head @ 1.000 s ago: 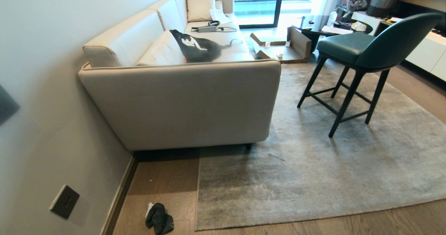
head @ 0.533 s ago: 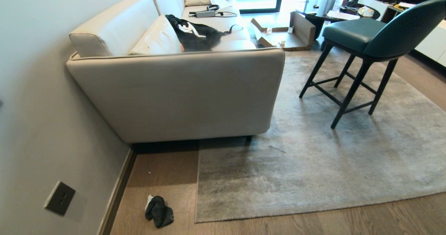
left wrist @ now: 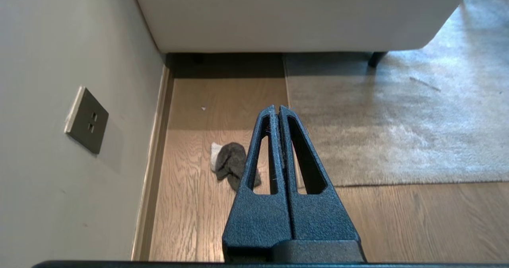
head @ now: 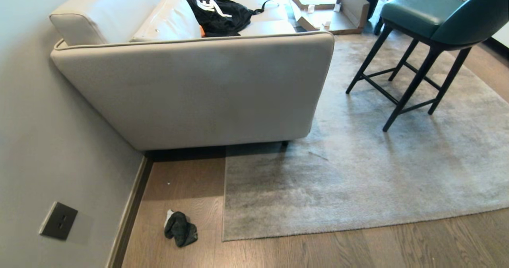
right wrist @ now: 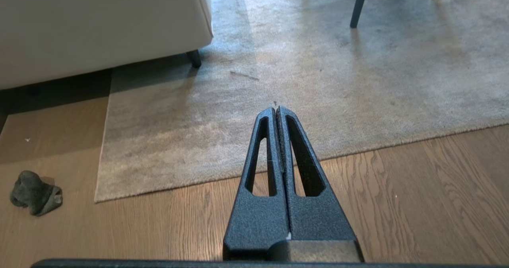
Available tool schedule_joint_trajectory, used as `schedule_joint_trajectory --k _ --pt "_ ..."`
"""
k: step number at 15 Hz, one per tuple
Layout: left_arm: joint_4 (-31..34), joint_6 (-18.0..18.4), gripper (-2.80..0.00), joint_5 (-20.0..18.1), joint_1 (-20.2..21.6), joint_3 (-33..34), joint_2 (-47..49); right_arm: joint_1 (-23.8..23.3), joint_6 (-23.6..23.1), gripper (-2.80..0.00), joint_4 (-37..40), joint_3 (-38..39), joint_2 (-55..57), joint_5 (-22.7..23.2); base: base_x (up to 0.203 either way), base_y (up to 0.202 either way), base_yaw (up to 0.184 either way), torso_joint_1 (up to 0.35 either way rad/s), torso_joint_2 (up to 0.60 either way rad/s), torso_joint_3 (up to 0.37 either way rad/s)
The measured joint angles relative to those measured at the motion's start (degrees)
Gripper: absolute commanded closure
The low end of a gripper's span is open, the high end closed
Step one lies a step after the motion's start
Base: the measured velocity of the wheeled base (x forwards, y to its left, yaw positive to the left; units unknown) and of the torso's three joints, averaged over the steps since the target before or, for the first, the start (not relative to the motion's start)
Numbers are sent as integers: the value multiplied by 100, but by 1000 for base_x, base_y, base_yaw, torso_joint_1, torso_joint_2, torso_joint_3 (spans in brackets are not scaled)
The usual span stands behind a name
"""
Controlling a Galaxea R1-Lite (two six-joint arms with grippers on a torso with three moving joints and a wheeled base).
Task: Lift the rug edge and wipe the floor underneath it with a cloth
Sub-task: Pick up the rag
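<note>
Sofa and rug edge now sit higher in view.

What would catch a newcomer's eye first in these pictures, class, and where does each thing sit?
First, the big beige sofa against the wall, its end facing the camera. Beside it the grey rug spreads over the wood floor, with a green chair standing on it. A small dark cloth lies crumpled on the floor near the rug's corner.
</note>
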Motion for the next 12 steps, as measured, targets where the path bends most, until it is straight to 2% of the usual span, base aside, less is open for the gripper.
schedule_joint_trajectory --k 12 --pt "0 0 0 -2 0 0 0 -2 2 0 0 0 0 0 0 0 0 4 3 -197"
